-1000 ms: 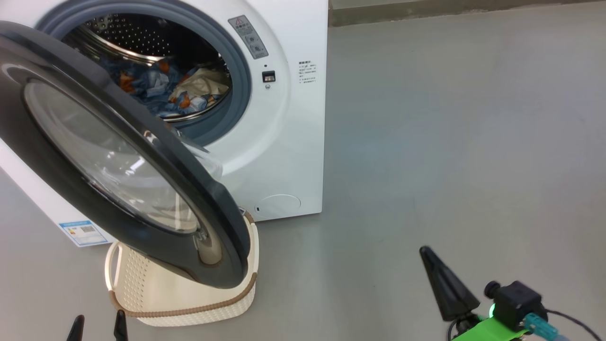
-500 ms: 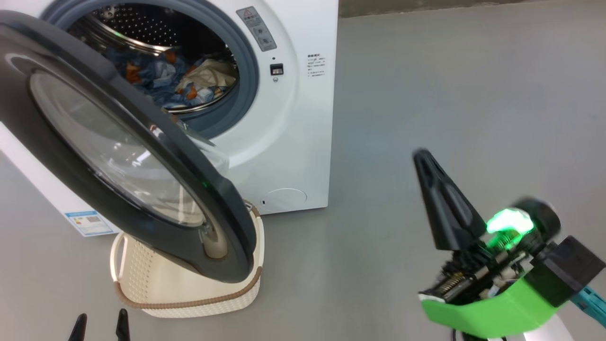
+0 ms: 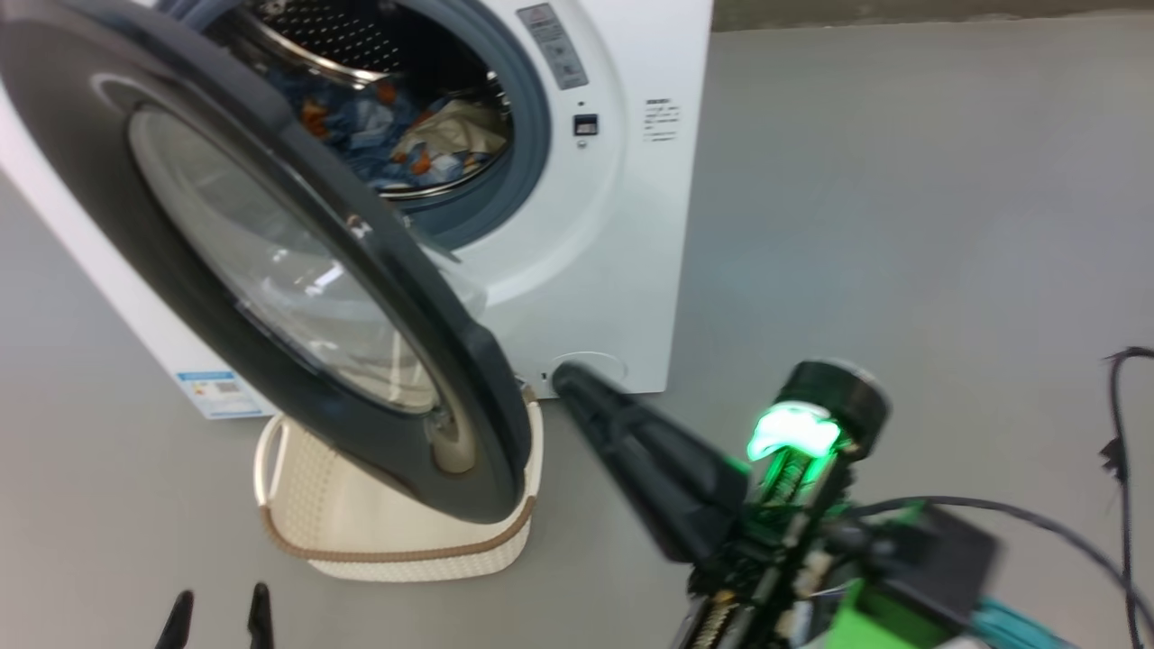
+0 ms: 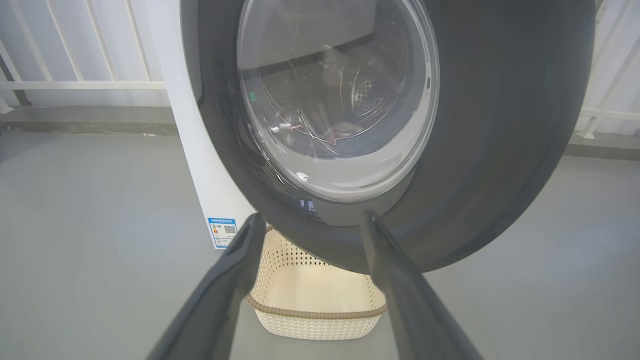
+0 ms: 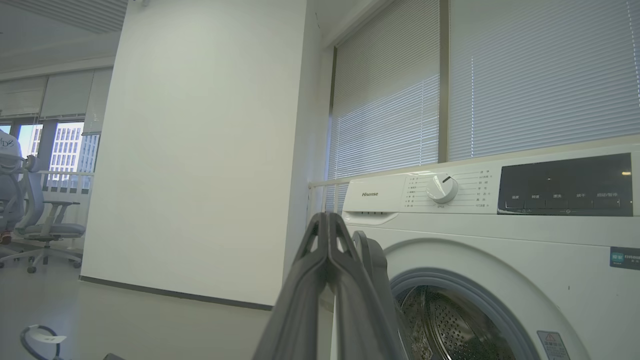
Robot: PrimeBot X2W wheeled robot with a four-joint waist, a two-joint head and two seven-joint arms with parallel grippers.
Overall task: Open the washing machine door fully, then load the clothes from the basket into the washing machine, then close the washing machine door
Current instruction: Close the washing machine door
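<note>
the washing machine (image 3: 622,225) stands white and square on the grey floor (image 3: 902,225), its steel drum in plain sight behind the grey gasket. the washing machine door (image 3: 81,234) is swung out from its left side, partway open, the black rim and glass bowl hanging out over the front of the machine. under the door's lower edge sits the basket (image 3: 397,550), on the floor just in front of the machine. part of it is hidden by the door, and its cream bottom shows in the left wrist view. the clothes (image 3: 406,135) lie inside the drum, blue denim with orange patches and a cream piece bunched beside it.

the right gripper (image 3: 563,374) reaches in from the lower right, its two dark fingers pressed together into one point and holding nothing. the tip is just beside the door's lower right edge, and i cannot tell whether it touches. the left gripper (image 3: 222,597) is low at the front, well short of the basket, its fingers spread apart with nothing between them, pointing toward the door's outer face. a blue label sticker (image 3: 216,392) sits at the machine's bottom left corner, and the round service flap (image 3: 599,365) is low on the front.
</note>
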